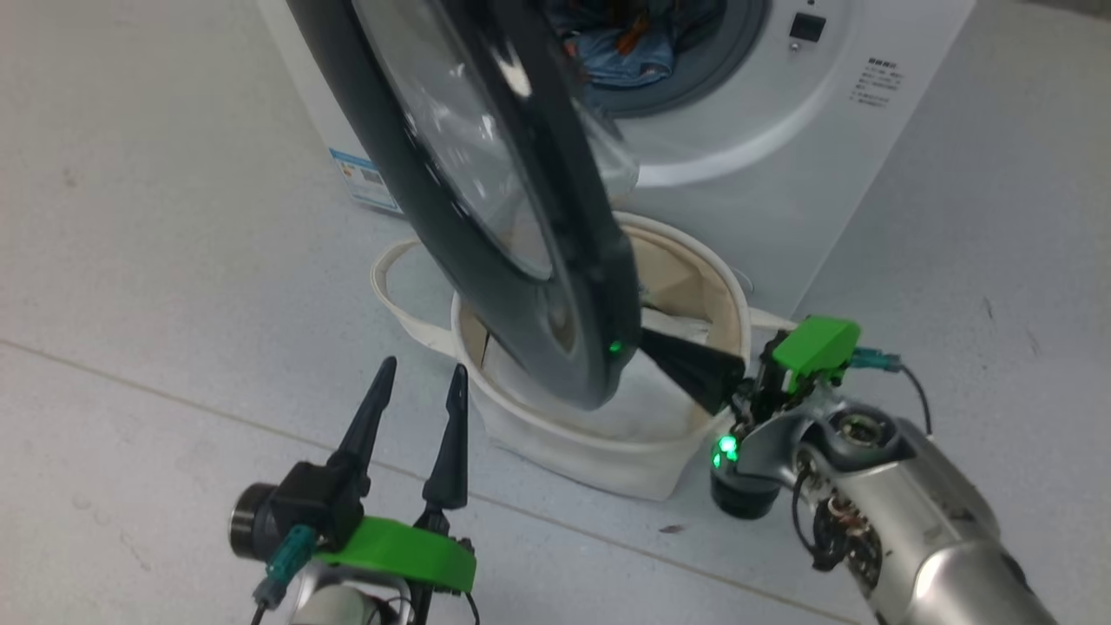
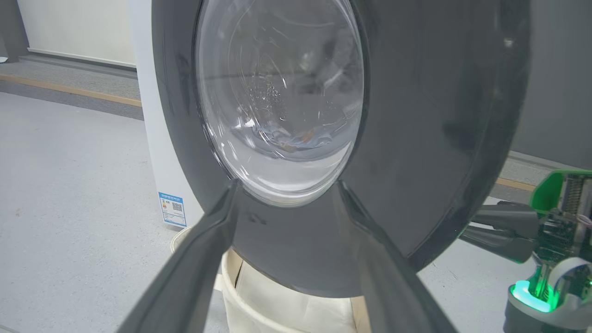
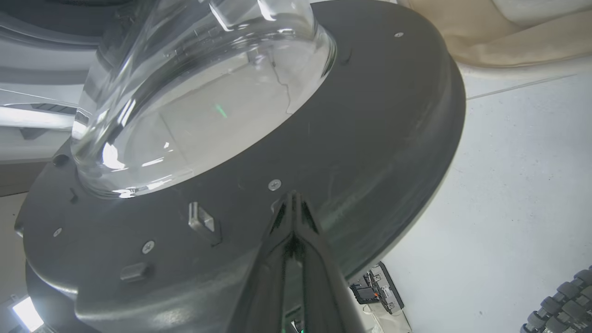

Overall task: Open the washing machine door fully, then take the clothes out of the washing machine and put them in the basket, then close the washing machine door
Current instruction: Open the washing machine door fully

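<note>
The washing machine stands at the top with its door swung partway out, black rim and glass bowl window facing me. Blue clothes lie in the drum. The cream basket sits on the floor under the door's lower edge. My left gripper is open and holds nothing, in front of the door's outer face; its own view frames the window between its fingers. My right gripper is shut and empty, its tip at the door's inner face, above the basket.
A blue label marks the machine's lower left corner. Grey floor spreads open to the left and right of the machine. A knobbly black wheel shows at the right wrist view's lower corner. My right gripper shows beyond the door's edge.
</note>
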